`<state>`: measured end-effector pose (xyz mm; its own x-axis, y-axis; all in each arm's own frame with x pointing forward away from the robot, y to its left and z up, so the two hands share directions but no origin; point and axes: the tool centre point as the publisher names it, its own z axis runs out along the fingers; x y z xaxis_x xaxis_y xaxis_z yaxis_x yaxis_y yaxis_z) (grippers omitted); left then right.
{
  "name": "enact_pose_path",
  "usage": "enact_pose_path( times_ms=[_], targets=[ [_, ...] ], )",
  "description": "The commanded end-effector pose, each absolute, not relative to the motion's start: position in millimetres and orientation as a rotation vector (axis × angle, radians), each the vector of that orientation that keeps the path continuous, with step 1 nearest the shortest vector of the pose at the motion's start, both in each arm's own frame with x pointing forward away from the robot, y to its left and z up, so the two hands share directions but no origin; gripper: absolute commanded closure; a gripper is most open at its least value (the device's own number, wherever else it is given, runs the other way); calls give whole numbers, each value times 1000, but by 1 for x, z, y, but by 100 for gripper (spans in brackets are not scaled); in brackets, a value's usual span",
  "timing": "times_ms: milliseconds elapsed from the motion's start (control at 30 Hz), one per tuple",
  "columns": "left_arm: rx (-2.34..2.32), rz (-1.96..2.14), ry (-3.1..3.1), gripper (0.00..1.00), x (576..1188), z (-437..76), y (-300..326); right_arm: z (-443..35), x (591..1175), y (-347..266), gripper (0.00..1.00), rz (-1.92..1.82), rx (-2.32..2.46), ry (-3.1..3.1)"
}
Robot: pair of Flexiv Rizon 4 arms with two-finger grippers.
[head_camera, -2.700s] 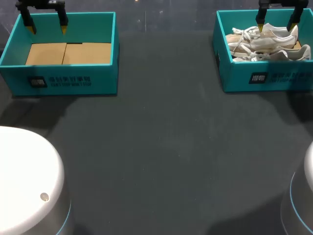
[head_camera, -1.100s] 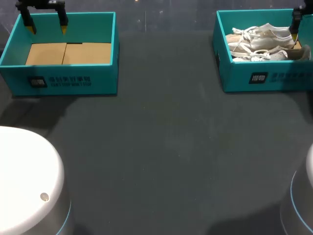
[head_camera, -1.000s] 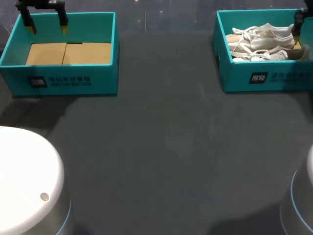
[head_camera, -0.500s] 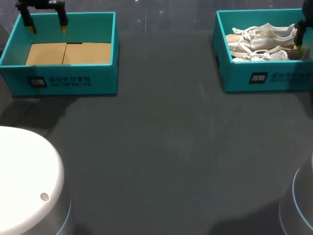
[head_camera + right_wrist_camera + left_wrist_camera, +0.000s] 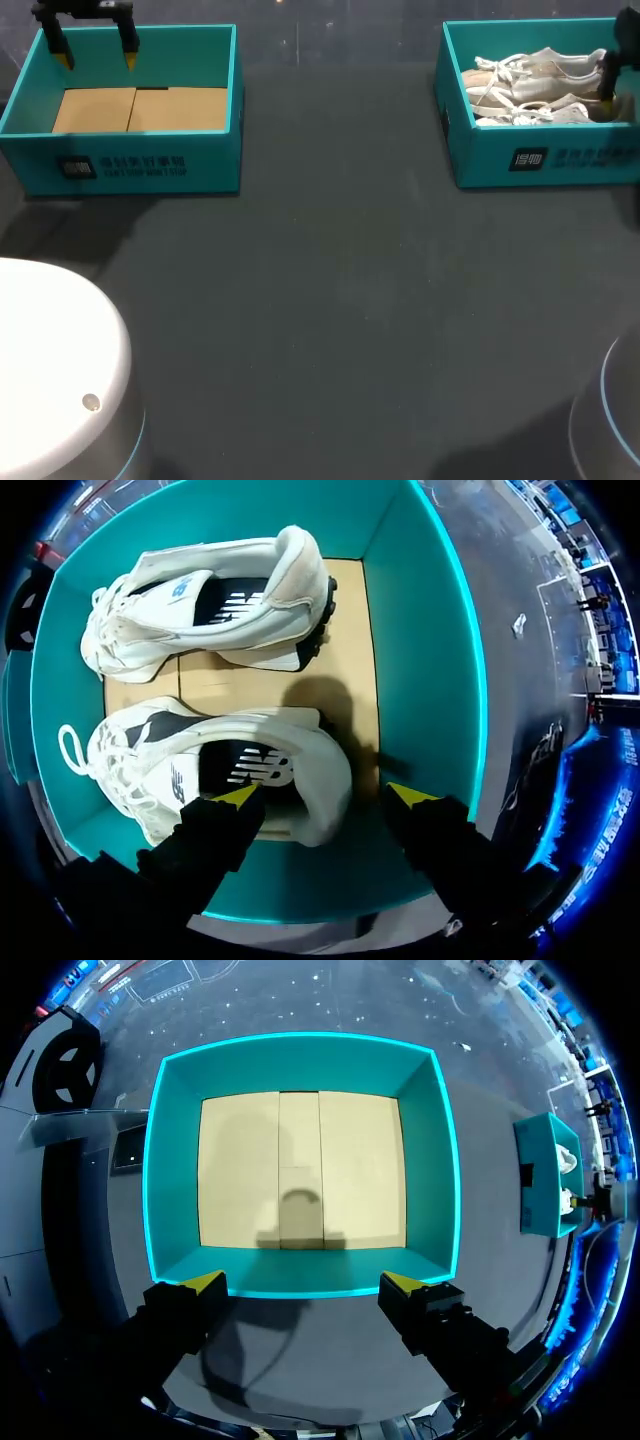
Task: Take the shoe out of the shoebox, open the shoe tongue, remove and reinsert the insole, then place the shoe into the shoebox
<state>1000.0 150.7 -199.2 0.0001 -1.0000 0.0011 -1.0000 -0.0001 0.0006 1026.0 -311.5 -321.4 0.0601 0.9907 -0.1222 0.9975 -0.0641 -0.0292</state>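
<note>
Two white shoes lie side by side in the teal shoebox point(image 5: 480, 160) at the far right, toes to the left: the rear shoe point(image 5: 545, 67) and the front shoe point(image 5: 540, 108). My right gripper point(image 5: 323, 795) hangs low over the box's right end and is open. The heel of the nearer shoe point(image 5: 200, 770) sits between its fingers. One yellow tip is over the shoe's collar, the other stands apart from the heel beside the box wall point(image 5: 420, 630). The other shoe point(image 5: 200, 600) lies ahead. My left gripper point(image 5: 97, 60) is open.
A second teal box point(image 5: 150, 150) at the far left holds only a cardboard floor, and my left gripper point(image 5: 305, 1282) hovers above its front part. White round robot bases point(image 5: 60, 370) fill the near corners. Dark matting point(image 5: 340, 280) stretches between the boxes.
My right gripper has come down and toward the front of the shoebox at its right end, and its fingers have narrowed a little. The left arm and both shoes have not moved.
</note>
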Motion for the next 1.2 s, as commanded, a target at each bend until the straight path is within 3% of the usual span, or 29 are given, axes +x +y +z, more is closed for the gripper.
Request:
enact_pose_path(
  times_ms=[33,333,800,1000,1200],
  targets=[
    [2221,0,-2221,0,1000,-199,150,-331,1030,-314,27,-176,2245,2105],
    [2221,0,-2221,0,1000,-199,150,-346,1028,-314,35,-193,2263,2097],
    [2221,0,-2221,0,1000,-199,150,-361,1029,-315,34,-145,2287,2089],
    [2221,0,-2221,0,1000,-199,150,-363,1027,-320,40,-119,2295,2082],
    [2221,0,-2221,0,1000,-199,150,-367,1027,-323,37,-125,2284,2089]
  ],
)
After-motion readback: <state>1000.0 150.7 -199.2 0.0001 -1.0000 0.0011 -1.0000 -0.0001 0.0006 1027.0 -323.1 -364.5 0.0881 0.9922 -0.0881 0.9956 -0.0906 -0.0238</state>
